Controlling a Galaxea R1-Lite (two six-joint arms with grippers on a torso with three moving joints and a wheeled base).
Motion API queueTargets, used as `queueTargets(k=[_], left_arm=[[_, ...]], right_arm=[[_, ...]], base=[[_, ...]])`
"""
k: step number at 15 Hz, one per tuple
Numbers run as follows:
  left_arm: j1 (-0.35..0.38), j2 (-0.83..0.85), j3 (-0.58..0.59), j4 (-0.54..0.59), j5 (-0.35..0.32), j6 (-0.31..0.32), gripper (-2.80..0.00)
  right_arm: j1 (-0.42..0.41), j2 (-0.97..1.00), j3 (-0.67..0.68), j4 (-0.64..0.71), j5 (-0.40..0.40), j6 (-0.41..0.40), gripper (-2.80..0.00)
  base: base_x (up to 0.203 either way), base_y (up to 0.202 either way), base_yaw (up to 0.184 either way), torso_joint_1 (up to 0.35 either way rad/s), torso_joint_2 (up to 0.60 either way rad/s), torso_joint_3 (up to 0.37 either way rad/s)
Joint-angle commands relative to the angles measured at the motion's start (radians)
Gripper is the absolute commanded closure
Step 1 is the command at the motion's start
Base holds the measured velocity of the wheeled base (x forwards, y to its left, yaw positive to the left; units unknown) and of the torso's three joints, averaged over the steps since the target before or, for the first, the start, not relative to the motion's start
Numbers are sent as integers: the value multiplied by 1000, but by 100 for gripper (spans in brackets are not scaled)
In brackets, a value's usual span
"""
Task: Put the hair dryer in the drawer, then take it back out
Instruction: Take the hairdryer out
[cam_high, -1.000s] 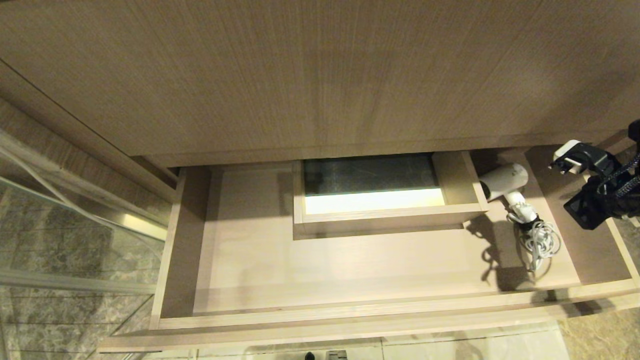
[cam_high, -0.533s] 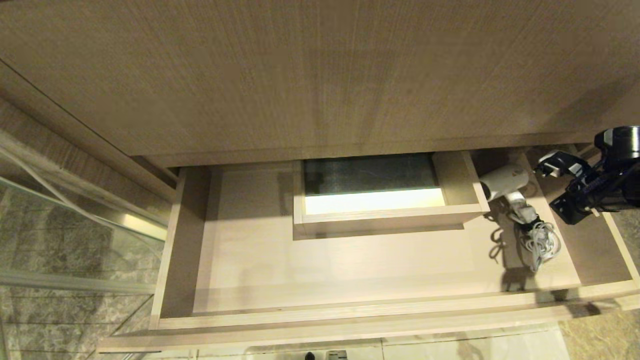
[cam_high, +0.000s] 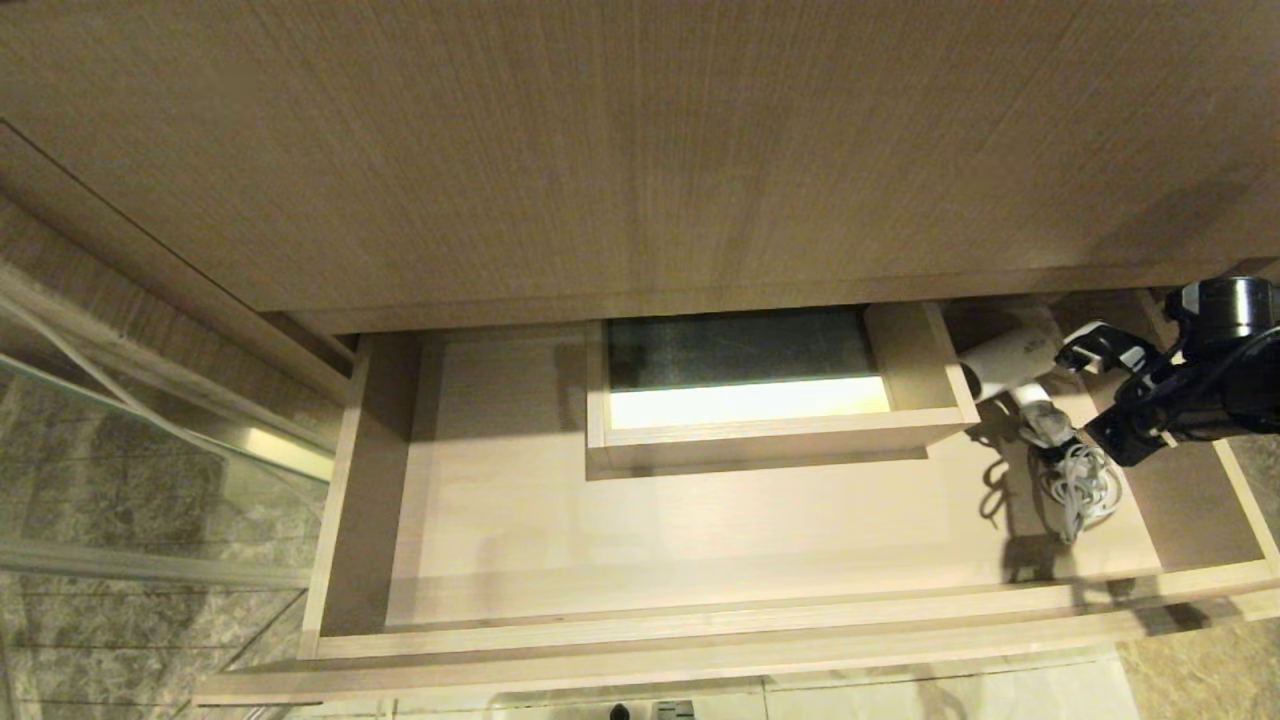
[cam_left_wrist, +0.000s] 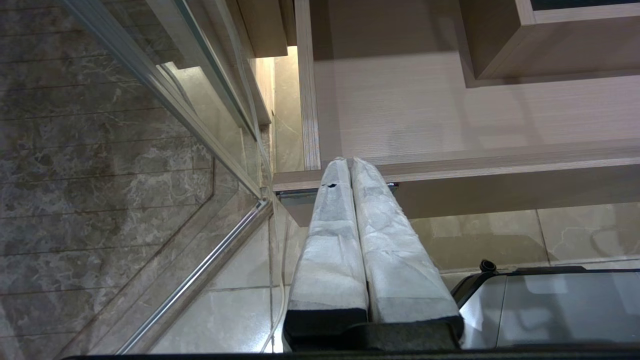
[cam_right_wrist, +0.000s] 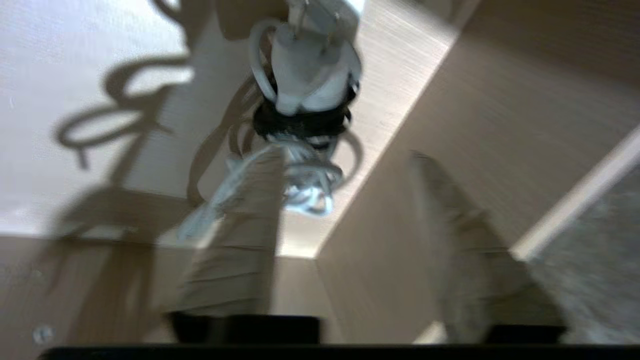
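Open drawer (cam_high: 700, 540), pulled out from under a wood counter (cam_high: 600, 150). Boxed cutout (cam_high: 905, 365) at the back middle of its floor.

White dryer (cam_high: 1005, 365) lying inside the drawer, at about 3 o'clock from the cutout, just beside the box wall. Fat barrel toward the back, handle pointing to 5 o'clock. Pale cord (cam_high: 1085, 485) bunched in loops at the handle's end, on the drawer floor, with a dark band where cord meets handle.

Right gripper (cam_high: 1090, 350) over the right end of the drawer, at 3 o'clock from the dryer, very near it. Fingers apart, a clear gap between them, nothing held. In the right wrist view, two wrapped fingers (cam_right_wrist: 235, 240) spread, cord loops and the handle end just past the tips, drawer side wall running beside them. Touching the cord or not: cannot tell, picture is smeared.

Left gripper (cam_left_wrist: 350, 165) outside the drawer, by its front left corner, over the tile floor (cam_left_wrist: 215, 320). Two padded fingers pressed flat together, nothing between them. Glass panel (cam_left_wrist: 125, 165) with a metal edge at 9 o'clock from it.
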Motion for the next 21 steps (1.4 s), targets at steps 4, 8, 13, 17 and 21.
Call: queueTargets(k=[4, 8, 13, 17, 21], left_arm=[[0, 0, 0, 0, 0, 0, 0], [0, 0, 0, 0, 0, 0, 0], [0, 0, -1, 0, 0, 0, 0], [0, 0, 0, 0, 0, 0, 0], [0, 0, 0, 0, 0, 0, 0]], right_arm=[[5, 82, -50, -5, 7, 69, -280], [14, 134, -111, -4, 34, 144, -280], [36, 189, -181, -7, 56, 163, -280], [41, 233, -224, -5, 70, 180, -280], [43, 258, -226, -7, 70, 181, -280]], base=[[0, 0, 0, 0, 0, 0], [0, 0, 0, 0, 0, 0], [0, 0, 0, 0, 0, 0], [0, 0, 0, 0, 0, 0], [0, 0, 0, 0, 0, 0]])
